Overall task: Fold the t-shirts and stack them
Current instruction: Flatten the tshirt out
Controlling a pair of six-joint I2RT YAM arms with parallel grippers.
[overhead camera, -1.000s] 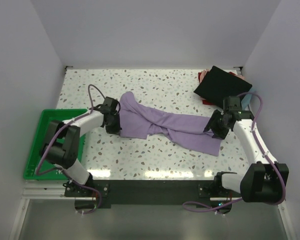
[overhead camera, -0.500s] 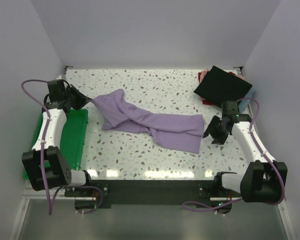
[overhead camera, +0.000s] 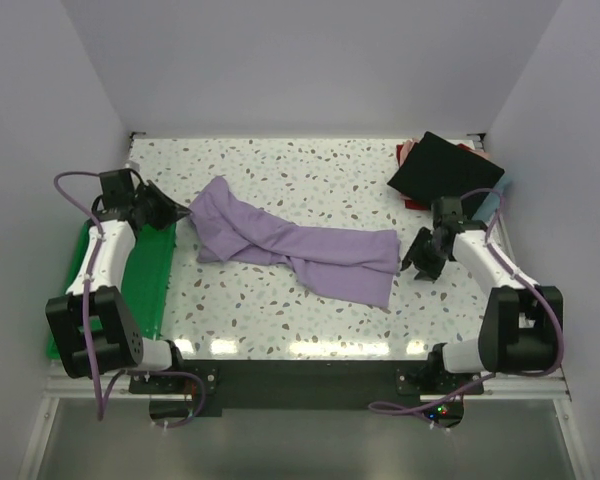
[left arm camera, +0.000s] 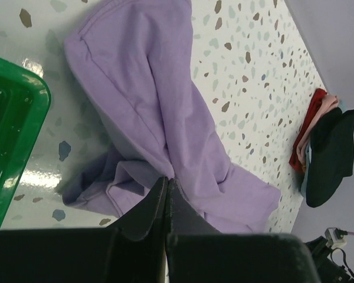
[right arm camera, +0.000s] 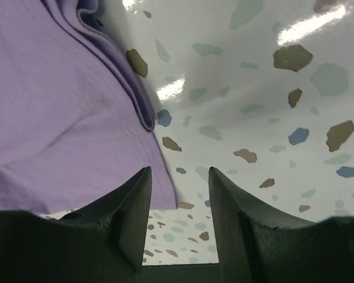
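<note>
Speckled tabletop. A lavender t-shirt, soft and limp, lies rumpled across its middle from 10 to 4 o'clock. A folded black t-shirt sits at 2 o'clock. The left tool appears clamped on the lavender shirt's 10 o'clock edge. The right tool, jaws apart, sits beside the 4 o'clock hem, probably the best place to grip.
</note>
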